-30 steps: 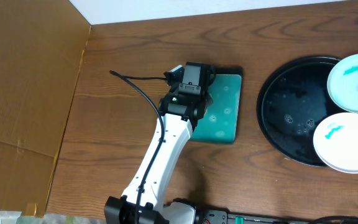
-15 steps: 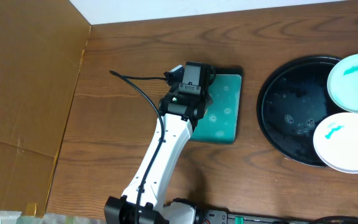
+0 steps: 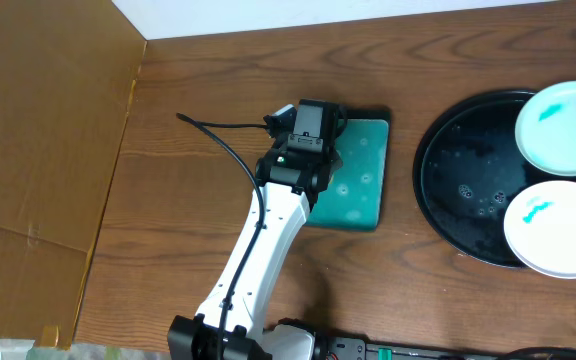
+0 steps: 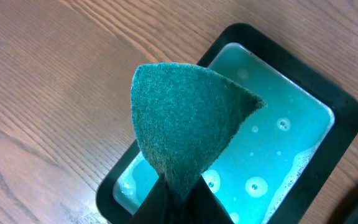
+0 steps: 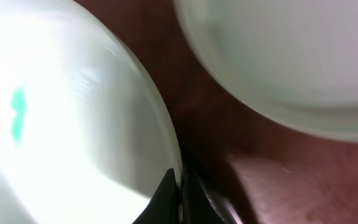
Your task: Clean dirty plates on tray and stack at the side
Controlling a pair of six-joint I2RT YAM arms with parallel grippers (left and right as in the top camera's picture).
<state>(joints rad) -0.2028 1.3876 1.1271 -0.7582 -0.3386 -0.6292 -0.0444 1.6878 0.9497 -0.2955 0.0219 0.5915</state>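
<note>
Green scouring pad, coarse and folded into a rounded cone, is pinched at its narrow end by the closed left gripper. It stands up from the fingertips with its long axis pointing away from them. Just beyond and below these fingers sits a small tray of soapy turquoise water on the wooden table. The right gripper is closed thinly on the rim of a white plate. The plate's body spreads to the left of those fingers, tilted, with a turquoise smear on its face. A second plate lies nearby in the big black tray. In the overhead view the held plate sits over the tray's far right part, and almost all of the right gripper is out of frame there. From the left fingers, the held plate lies well apart to the right, across the left part of the black tray. The plate is round, so it has no long axis to line up. The right arm has the plate and the left arm has the pad. The coming wipe probably depends on closing that sideways gap so the pad's broad end meets the smeared face.
</note>
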